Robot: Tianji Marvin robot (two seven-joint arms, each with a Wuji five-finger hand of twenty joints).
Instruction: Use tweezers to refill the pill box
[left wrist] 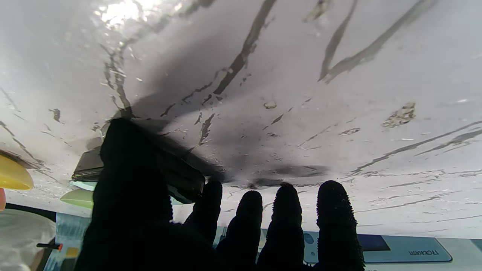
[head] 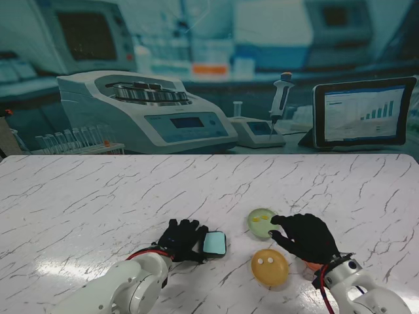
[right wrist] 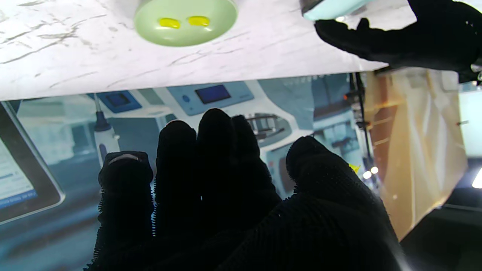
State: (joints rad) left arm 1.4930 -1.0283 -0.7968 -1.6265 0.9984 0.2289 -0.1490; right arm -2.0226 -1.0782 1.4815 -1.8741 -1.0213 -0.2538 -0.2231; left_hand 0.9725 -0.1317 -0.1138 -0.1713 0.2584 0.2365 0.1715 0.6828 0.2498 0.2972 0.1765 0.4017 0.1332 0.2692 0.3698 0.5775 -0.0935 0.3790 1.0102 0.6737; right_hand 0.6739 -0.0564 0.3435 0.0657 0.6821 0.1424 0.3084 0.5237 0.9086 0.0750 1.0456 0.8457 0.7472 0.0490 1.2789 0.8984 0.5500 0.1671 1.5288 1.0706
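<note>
Pill box [head: 214, 244]: stand view, on table beside left hand [head: 181, 239], fingers splayed against its edge.
Left wrist: box [left wrist: 177, 177] under thumb.
Right wrist: right hand [right wrist: 226, 188] fingers bunched; tweezers unseen; green dish [right wrist: 185, 20] keeps two yellow pills; refill apparently pending.

The stand camera looks down from high over the marble table [head: 98, 196], facing the lab backdrop at twelve o'clock; each wrist camera sits low and close behind its own fingers, picture inverted; stand and right wrist views share the green dish [head: 260, 221] [right wrist: 185, 22].
</note>
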